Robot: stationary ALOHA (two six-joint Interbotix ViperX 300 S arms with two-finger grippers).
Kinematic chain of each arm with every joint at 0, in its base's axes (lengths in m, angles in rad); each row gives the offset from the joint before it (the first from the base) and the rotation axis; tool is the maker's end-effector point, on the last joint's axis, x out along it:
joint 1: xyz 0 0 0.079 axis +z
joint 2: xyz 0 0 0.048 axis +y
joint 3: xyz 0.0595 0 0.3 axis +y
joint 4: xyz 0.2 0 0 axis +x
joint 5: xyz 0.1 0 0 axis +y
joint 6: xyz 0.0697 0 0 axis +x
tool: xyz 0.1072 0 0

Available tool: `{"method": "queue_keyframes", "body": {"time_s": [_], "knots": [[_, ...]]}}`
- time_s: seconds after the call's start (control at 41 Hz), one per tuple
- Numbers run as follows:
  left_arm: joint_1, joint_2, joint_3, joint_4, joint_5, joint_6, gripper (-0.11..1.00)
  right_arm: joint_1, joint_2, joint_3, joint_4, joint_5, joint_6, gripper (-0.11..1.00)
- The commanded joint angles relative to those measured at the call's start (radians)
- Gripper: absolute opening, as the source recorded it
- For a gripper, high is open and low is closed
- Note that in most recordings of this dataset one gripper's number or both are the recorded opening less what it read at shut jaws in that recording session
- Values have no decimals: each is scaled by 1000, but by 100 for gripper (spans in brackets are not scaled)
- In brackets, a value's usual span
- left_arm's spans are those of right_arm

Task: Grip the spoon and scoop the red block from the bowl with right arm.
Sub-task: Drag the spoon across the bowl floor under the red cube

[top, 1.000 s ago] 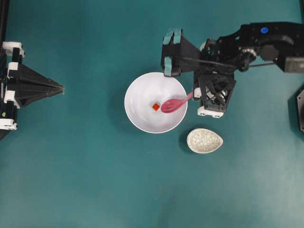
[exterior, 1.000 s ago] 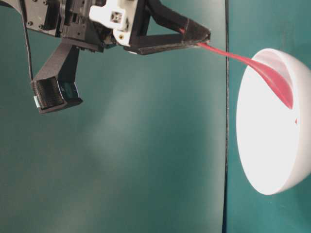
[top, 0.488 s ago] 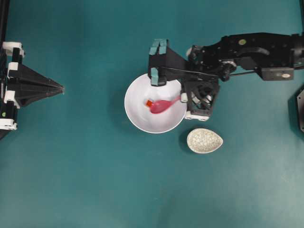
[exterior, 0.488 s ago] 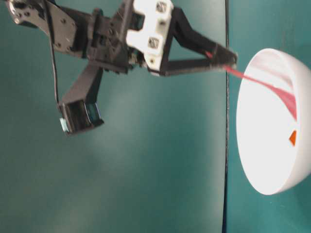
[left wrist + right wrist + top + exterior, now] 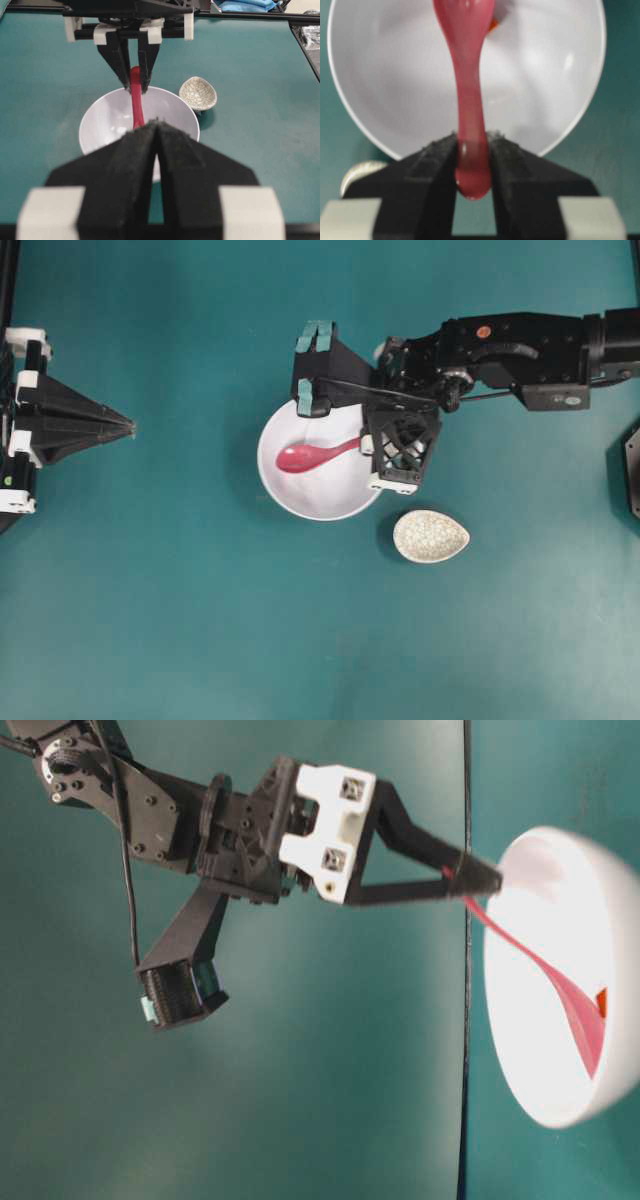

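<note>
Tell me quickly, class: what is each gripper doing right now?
Left gripper: shut, holding nothing.
Right gripper: shut on the spoon handle, scoop inside the bowl.

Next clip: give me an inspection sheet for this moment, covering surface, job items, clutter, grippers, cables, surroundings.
Surface: teal table, bare where visible.
Job's things: spoon scoop down in the white bowl; red block peeks from beside the scoop.
Clutter: speckled dish beside the bowl.
Grippers: right gripper clamps the spoon handle; left gripper shut, parked away.
Cables: black cable along the right arm.
Surroundings: blue cloth beyond the table edge.
</note>
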Motion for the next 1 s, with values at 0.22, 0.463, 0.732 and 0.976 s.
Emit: {"method": "queue_keyframes", "body": {"time_s": [0.22,0.463,0.732,0.976], "knots": [[2,8,-25,-2,-9,2,0,0,-137,-17,2,67,35,25],[2,9,-25,-2,-9,2,0,0,-160,-14,3,167,49,25],[2,9,-23,0,-11,2,0,0,-147,-15,-5,193,49,25],[2,9,-25,0,-11,2,0,0,-94,-17,-6,193,35,25]]}}
